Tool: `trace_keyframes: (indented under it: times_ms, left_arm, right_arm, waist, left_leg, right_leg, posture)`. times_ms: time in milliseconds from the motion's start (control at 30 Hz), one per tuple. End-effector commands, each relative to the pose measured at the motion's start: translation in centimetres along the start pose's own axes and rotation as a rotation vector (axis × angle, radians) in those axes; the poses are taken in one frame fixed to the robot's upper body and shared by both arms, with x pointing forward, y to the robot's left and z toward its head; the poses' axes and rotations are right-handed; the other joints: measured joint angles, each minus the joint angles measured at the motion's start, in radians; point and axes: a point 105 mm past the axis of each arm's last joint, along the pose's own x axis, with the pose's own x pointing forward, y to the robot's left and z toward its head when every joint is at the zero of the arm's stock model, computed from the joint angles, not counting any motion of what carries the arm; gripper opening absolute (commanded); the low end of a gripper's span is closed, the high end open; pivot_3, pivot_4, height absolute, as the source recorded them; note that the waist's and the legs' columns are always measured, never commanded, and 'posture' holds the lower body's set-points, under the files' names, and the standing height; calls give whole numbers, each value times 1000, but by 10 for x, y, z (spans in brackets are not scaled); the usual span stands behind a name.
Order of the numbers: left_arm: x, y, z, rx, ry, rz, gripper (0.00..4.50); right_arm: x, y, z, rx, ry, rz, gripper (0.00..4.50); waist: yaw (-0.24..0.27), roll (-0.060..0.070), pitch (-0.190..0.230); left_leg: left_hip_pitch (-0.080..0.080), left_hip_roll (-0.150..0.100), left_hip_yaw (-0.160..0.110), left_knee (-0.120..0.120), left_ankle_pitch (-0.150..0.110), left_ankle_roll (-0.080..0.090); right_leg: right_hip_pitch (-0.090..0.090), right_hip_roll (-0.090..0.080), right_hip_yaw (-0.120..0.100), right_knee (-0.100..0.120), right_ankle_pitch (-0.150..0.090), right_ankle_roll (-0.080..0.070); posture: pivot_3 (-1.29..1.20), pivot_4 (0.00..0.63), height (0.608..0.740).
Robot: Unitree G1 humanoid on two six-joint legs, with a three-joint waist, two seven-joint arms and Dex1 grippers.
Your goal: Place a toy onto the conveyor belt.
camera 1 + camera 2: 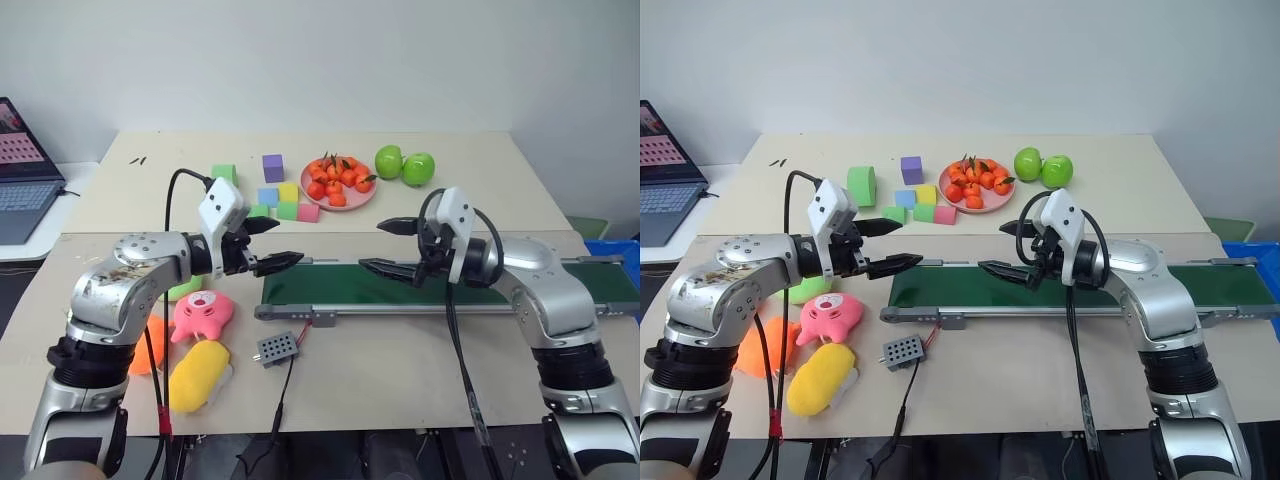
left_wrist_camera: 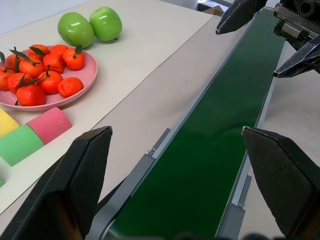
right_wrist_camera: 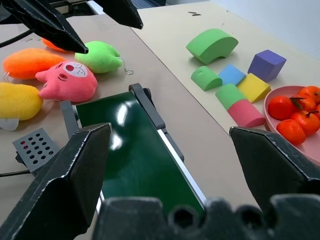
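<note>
Now you have both arms raised, facing each other over the long dark-green conveyor belt (image 1: pixel 440 285). Your left gripper (image 1: pixel 272 245) and right gripper (image 1: pixel 388 247) stand wide open and empty. The orange plush toy (image 3: pixel 30 61) lies on the beige table (image 1: pixel 420 350) beside the pink plush (image 1: pixel 203 314), behind your left arm.

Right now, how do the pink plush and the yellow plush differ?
The pink plush has a cartoon face; the yellow plush shows none. The pink one is round and lobed, the yellow one long and oval. The pink lies nearer the conveyor belt. Both rest on the table, untouched.
</note>
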Motion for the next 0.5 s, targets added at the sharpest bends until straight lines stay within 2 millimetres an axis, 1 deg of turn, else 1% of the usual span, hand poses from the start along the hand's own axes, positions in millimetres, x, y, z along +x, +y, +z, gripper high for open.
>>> trace_keyframes:
  times_ms: [33, 233, 367, 433, 500]
  left_arm:
    - [-5, 7, 16, 60, -48, 37, 4436]
    - [-15, 22, 22, 38, -115, 142, 4436]
    - [-25, 33, 21, 17, -121, 220, 4436]
    - [-47, 51, 20, -70, -159, 320, 4436]
    - [-69, 65, 12, -118, -157, 414, 4436]
  right_arm:
    - [-6, -8, 10, -31, -26, -31, 4500]
    - [0, -15, 8, -56, -11, -29, 4500]
    - [3, -18, 7, -68, -2, -21, 4500]
    - [6, -20, 6, -76, 6, -12, 4500]
    - [10, -22, 6, -80, 3, -2, 4500]
  waist:
    - [0, 0, 0]
    - [-1, 0, 0]
    - [-1, 0, 0]
    - [-2, 0, 0]
    - [-10, 0, 0]
  left_leg:
    - [0, 0, 0, 0, 0, 0]
    - [0, 0, 0, 0, 0, 0]
    - [0, 0, 0, 0, 0, 0]
    - [0, 0, 0, 0, 0, 0]
    - [0, 0, 0, 0, 0, 0]
  right_leg:
    - [0, 0, 0, 0, 0, 0]
    - [0, 0, 0, 0, 0, 0]
    - [0, 0, 0, 0, 0, 0]
    - [0, 0, 0, 0, 0, 0]
    - [0, 0, 0, 0, 0, 0]
  posture:
    - [0, 150, 738]
    - [0, 150, 738]
    - [0, 150, 738]
    - [0, 150, 738]
    - [0, 150, 738]
